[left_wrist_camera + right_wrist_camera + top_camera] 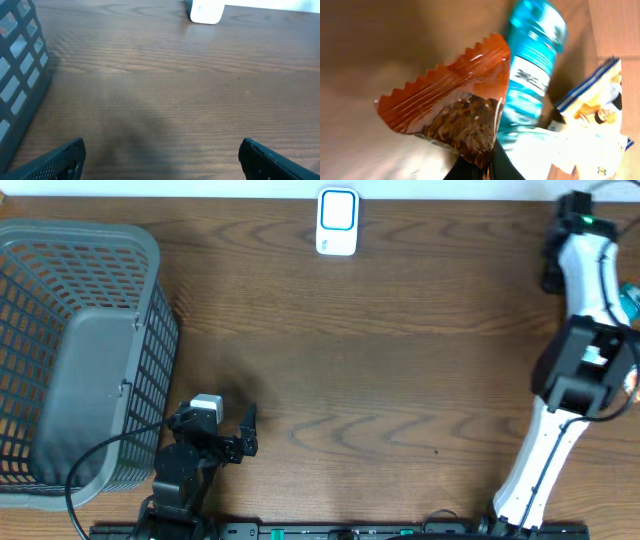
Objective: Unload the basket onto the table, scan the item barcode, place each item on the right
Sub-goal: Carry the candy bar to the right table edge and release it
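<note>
Dark wood-grain table (400, 360), a pale strip (200, 188) along its far edge.

The right wrist view is blurred. The bottle (532, 65) label is unreadable and the orange packet (455, 105) print is smeared. The bag (592, 105) at 3 o'clock is cropped. The right end effector (489, 167), pinching the packet's lower corner, is mostly cut off at 6 o'clock. From overhead it is in sight but blurred at the right arm's end, near the top right corner; a teal sliver (630, 295) there is too small to identify. The basket (150, 370) runs off at 9 o'clock. In the left wrist view, the left end effector (162, 159) shows only parts of its fingers (55, 162), cut at 6 o'clock, and the scanner (206, 11) is clipped at 12 o'clock.
</note>
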You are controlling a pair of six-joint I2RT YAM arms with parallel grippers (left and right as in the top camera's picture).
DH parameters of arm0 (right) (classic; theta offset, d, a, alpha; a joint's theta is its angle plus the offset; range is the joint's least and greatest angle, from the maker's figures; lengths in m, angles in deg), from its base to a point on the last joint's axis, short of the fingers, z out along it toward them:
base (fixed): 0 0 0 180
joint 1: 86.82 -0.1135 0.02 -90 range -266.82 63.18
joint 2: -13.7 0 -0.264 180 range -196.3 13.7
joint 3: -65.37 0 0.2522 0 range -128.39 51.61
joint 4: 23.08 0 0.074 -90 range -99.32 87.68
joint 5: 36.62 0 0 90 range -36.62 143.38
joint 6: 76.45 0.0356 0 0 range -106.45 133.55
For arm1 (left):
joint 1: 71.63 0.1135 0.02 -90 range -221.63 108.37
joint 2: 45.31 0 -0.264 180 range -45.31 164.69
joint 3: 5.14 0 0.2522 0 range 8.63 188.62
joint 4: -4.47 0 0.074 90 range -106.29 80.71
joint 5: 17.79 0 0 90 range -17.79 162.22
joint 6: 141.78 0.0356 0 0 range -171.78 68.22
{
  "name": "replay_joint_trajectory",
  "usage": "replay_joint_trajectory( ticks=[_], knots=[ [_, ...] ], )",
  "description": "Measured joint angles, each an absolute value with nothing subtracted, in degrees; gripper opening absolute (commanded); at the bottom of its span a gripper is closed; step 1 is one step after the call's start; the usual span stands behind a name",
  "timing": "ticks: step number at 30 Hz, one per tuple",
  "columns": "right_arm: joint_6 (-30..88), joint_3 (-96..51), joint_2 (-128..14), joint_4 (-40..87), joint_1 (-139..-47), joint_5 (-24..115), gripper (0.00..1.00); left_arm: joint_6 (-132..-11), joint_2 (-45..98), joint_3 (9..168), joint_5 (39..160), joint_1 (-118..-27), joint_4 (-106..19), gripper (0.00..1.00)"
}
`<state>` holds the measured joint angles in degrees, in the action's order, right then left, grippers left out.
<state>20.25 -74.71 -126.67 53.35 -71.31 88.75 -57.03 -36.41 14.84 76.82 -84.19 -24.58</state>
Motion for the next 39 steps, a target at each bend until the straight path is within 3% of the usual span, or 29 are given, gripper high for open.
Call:
replay_joint_trajectory(
  ticks=[2, 5, 6, 16, 25, 39],
  knots=[
    [20.57, -74.3, -126.67, 53.24, -68.99, 88.43, 0.57, -57.03, -36.41, 14.84, 76.82, -84.19, -24.58, 0.98],
    [20.86, -74.3, -126.67, 53.09, -67.35, 87.36, 0.96, -57.03, -36.41, 14.84, 76.82, -84.19, -24.58, 0.98],
    [20.84, -74.3, -126.67, 53.11, -67.18, 86.68, 0.99, -57.03, -36.41, 14.84, 76.82, -84.19, -24.58, 0.98],
    [22.67, -74.3, -120.2, 53.33, -69.32, 77.65, 0.99, -57.03, -36.41, 14.84, 76.82, -84.19, -24.58, 0.98],
    [23.46, -74.45, -96.4, 53.46, -74.48, 62.88, 0.99, -57.03, -36.41, 14.84, 76.82, -84.19, -24.6, 0.98],
    [23.59, -74.91, -64.55, 60.67, -81.78, 58.09, 0.99, -57.03, -36.41, 14.84, 76.82, -84.19, -24.58, 0.98]
  ],
)
